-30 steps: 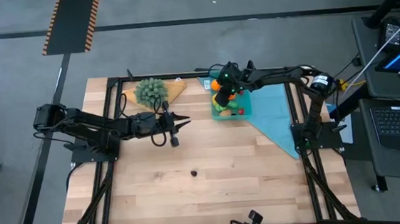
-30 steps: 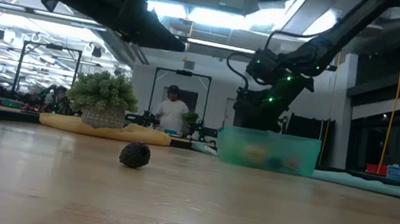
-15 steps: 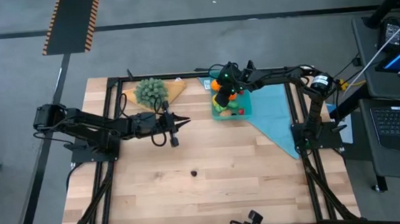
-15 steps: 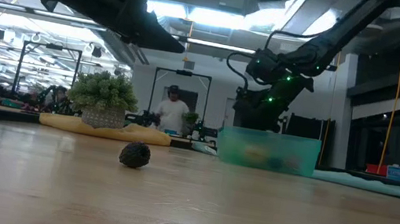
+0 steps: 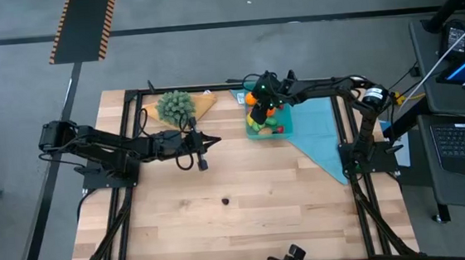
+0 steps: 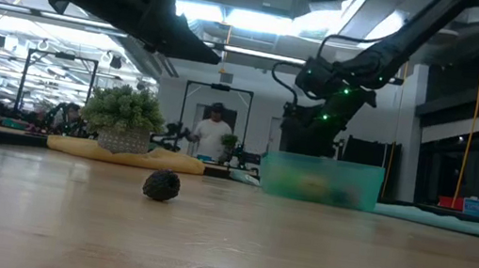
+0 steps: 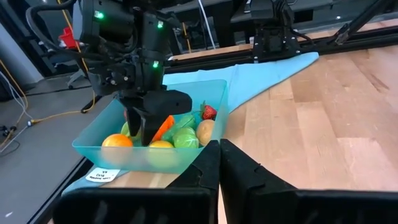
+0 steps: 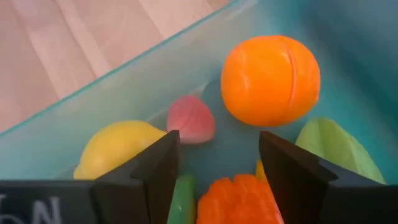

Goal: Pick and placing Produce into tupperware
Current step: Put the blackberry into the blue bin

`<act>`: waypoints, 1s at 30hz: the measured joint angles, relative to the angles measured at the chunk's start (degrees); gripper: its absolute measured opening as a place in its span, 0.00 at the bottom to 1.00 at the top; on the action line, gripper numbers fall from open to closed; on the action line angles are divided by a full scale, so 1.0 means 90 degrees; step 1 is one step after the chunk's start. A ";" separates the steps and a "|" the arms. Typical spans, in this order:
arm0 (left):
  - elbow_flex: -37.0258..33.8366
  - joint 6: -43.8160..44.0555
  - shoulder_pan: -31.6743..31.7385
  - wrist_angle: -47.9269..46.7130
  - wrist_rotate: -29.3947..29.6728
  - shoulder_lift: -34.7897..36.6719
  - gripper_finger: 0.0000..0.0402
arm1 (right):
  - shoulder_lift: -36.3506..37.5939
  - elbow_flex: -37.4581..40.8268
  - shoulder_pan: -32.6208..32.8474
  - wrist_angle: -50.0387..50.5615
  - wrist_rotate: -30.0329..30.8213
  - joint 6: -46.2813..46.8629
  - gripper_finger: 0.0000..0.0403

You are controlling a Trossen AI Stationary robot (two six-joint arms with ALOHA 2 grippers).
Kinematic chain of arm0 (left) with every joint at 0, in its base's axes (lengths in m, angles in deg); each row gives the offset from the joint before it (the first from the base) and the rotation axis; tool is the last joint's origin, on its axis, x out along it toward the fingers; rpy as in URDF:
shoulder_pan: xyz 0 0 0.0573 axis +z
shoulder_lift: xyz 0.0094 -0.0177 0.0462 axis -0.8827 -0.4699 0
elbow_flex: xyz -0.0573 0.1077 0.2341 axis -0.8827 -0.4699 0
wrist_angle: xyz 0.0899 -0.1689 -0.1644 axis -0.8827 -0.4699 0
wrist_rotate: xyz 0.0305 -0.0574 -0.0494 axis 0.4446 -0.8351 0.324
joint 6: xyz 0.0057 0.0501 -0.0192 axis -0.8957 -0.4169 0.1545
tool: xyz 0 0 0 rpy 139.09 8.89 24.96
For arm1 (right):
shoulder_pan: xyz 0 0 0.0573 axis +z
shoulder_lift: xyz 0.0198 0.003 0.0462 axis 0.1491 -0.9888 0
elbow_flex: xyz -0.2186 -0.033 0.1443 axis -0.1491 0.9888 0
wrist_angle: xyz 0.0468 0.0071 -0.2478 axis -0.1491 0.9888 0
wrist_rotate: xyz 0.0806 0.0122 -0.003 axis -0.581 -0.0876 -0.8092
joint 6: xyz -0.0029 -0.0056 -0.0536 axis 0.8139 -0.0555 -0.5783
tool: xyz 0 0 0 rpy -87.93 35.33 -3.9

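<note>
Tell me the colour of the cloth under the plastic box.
Light blue. The cloth under the plastic box shows best in the left wrist view.

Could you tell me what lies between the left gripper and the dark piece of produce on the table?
Only bare wood, in the high view, between the left gripper and the dark piece.

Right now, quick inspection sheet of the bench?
Surface: wooden table, blue cloth at the right.
Job's things: teal box holds orange, lemon, strawberry and more; one dark piece lies loose mid-table.
Clutter: bushy plant on a tan cloth.
Grippers: right gripper open inside the box; left gripper shut, above the table.
Cables: along both arms.
Surroundings: a person behind the table.
</note>
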 joint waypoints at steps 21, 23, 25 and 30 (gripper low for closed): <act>0.0002 0.0108 -0.0069 -0.0315 -0.0032 0.0083 0.12 | 0.0916 -0.0077 0.0774 -0.0115 0.0076 -0.0348 0.56; 0.0002 0.0112 -0.0177 -0.0427 -0.0093 0.0161 0.13 | 0.1373 0.0464 0.0971 -0.0648 0.0171 -0.0452 0.56; 0.0002 0.0112 -0.0310 -0.0514 -0.0178 0.0296 0.14 | 0.1866 0.1016 0.1244 -0.1246 0.0512 -0.0632 0.56; 0.0007 0.0121 -0.0723 -0.0686 -0.0295 0.0653 0.16 | 0.3031 0.2285 0.2093 -0.2580 0.1397 -0.0847 0.56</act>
